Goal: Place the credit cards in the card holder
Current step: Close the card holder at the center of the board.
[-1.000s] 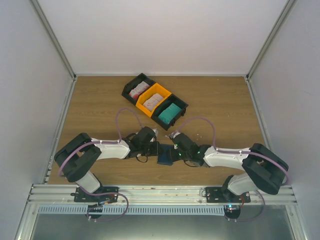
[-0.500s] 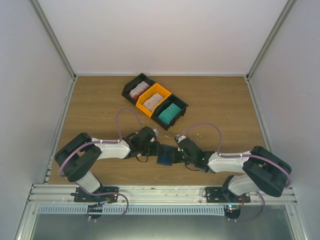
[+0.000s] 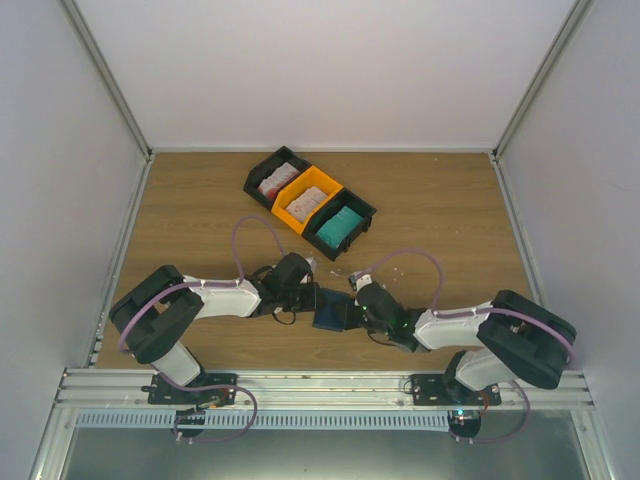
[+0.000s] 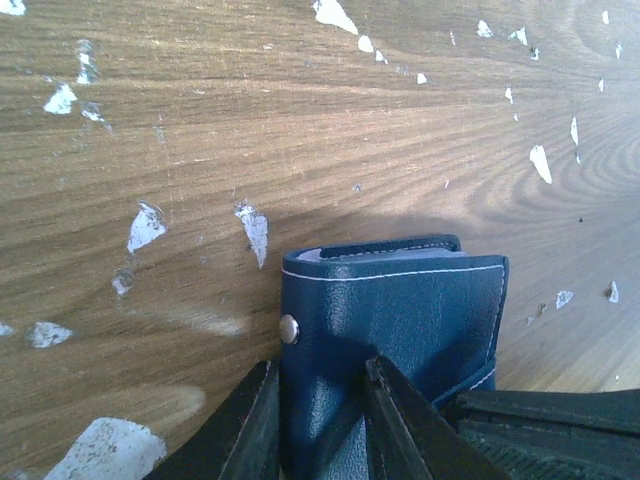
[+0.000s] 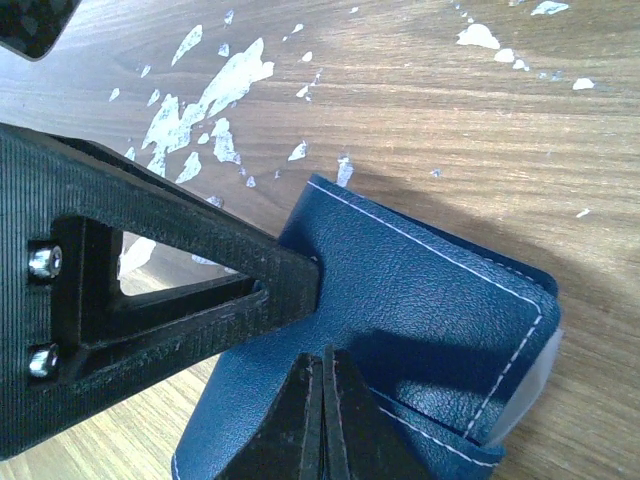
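**Holder caught between both grippers, cards sitting in the bins**

Top view: I see three open plastic bins in a slanting row at upper centre of the wood-grain table [image 3: 200, 220]. The upper-left black bin [image 3: 262, 167] holds white-and-red cards [image 3: 276, 180]. The orange bin [image 3: 284, 218] in the middle holds pale cards [image 3: 308, 201], and the lower-right black bin [image 3: 366, 210] holds teal cards [image 3: 339, 227]. Every stack lies flat, with its long side running along the length of its bin. The holder [image 3: 330, 313] is at lower centre, well apart from the bins. It is a small, dark blue, near-square shape, with the left gripper [image 3: 308, 297] on its left side and the right gripper [image 3: 352, 303] on its right side.

Left wrist view: the holder fills the lower centre of the frame. It is folded smooth blue leather with white stitching along an edge that runs across the frame. A pale inner layer peeks out along its top edge, and a round metal snap sits at its left edge. My two black fingers [image 4: 250, 425] stand slightly apart and are clamped on the holder's near part. The wood around it is worn and flecked with white scraps [image 4: 146, 226].

Right wrist view: the stitched edge slants from upper left down to lower right, and the pale lining shows at the lower right corner. The right fingers [image 5: 312, 410] are pressed together with nothing between them, and their tips touch the leather. The ribbed black left finger crosses in from the left of the frame and rests on the holder.
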Action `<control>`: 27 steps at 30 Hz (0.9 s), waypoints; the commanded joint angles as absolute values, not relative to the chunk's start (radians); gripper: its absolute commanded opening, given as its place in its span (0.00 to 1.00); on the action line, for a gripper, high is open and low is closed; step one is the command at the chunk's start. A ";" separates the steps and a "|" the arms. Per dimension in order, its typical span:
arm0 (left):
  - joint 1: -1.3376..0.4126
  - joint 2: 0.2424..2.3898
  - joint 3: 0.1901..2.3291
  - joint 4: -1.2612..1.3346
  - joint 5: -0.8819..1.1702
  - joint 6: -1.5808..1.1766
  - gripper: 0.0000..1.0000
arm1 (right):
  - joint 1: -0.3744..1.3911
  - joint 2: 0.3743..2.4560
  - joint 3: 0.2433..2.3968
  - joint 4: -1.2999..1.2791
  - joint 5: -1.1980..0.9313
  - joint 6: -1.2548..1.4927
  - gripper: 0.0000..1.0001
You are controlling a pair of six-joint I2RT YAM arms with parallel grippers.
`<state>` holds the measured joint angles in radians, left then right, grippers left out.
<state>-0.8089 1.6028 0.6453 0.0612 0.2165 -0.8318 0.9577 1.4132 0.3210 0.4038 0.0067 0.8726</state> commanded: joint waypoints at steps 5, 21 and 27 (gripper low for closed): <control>-0.815 1.660 0.633 -0.026 0.187 -0.841 0.25 | 1.020 1.543 0.221 0.178 -0.071 0.905 0.01; -0.815 1.658 0.633 -0.021 0.203 -0.840 0.25 | 1.020 1.658 0.278 0.097 -0.018 0.922 0.00; -0.815 1.649 0.631 -0.021 0.204 -0.842 0.25 | 1.020 1.670 0.293 0.057 -0.008 0.943 0.01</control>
<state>-0.8040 1.6073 0.6525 0.0593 0.1997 -0.8383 0.9844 1.5307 0.3565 0.5083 0.0437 0.9165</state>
